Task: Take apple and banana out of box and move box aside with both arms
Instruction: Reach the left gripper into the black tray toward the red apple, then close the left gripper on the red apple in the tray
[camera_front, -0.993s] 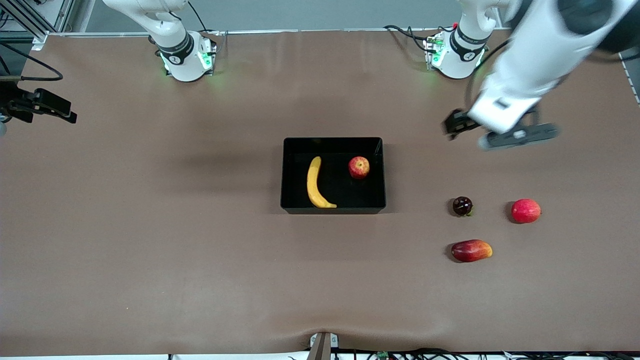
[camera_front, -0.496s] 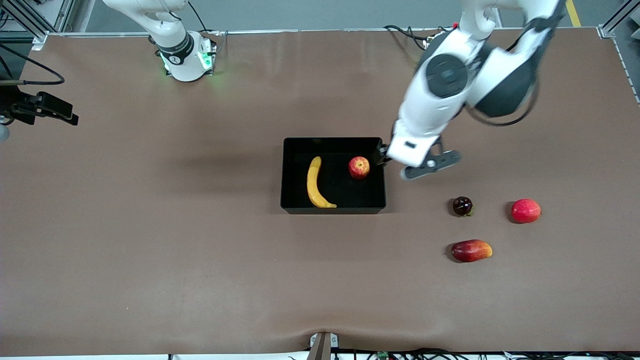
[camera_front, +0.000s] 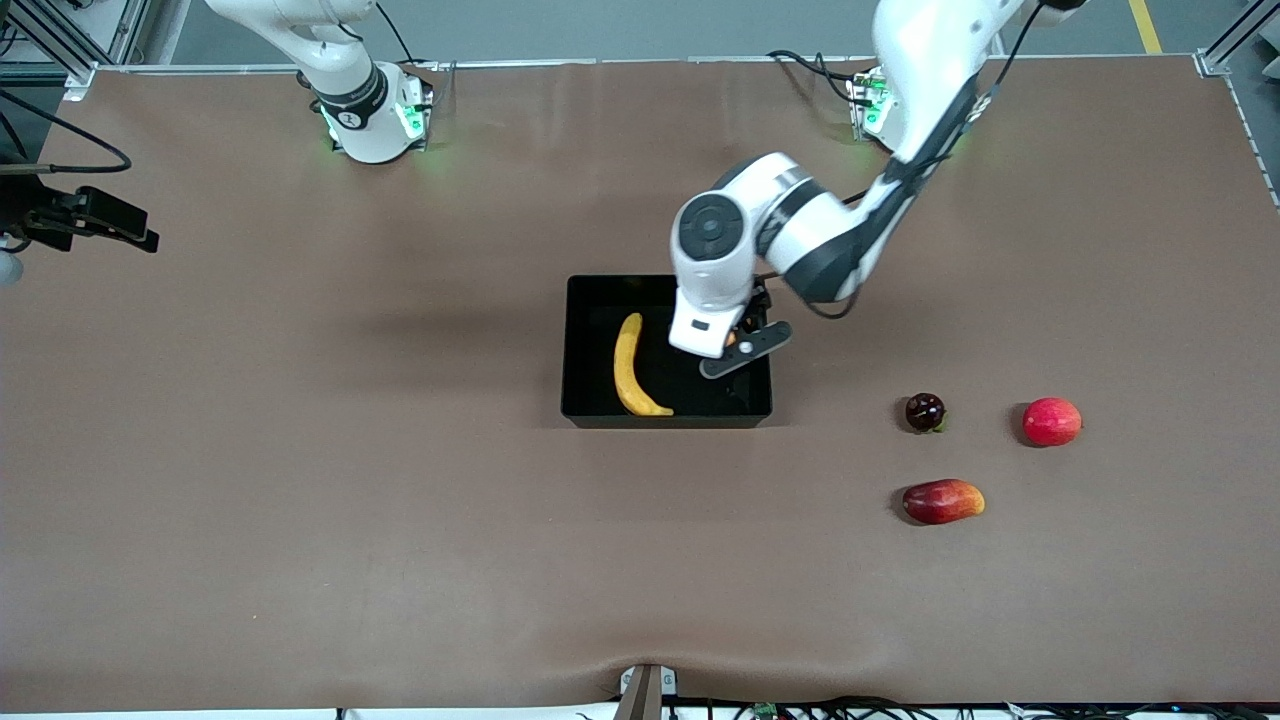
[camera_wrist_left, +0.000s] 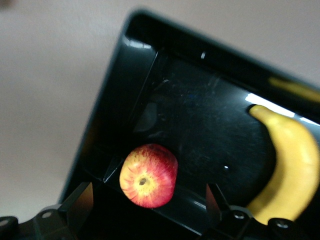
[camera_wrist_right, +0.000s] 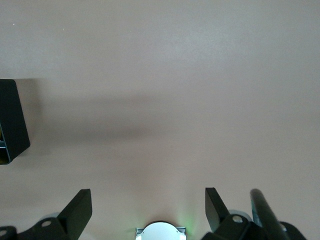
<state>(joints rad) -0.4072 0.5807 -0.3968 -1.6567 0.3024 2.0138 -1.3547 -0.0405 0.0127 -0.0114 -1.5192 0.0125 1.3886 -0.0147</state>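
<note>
Glossy black box (camera_front: 590, 345) holding banana (camera_front: 629, 368), streaked apple (camera_wrist_left: 148, 175).

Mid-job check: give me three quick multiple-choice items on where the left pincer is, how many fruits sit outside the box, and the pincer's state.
1. The left pincer is over:
A. the bare table by the mango
B. the box, at the apple
C. the right arm's base

2. Fruits lying on the table outside the box:
A. one
B. two
C. three

3. The left pincer's fingers are:
A. open, still above the apple
B. shut on the banana
C. shut on the box wall

Answers:
1 B: the front view has it over the box's end toward the left arm, and the left wrist view looks straight down on the apple.
2 C: a dark round fruit, a pinkish-red round fruit and a mango.
3 A: the wrist view shows both fingers spread apart; the banana lies untouched beside it.
</note>
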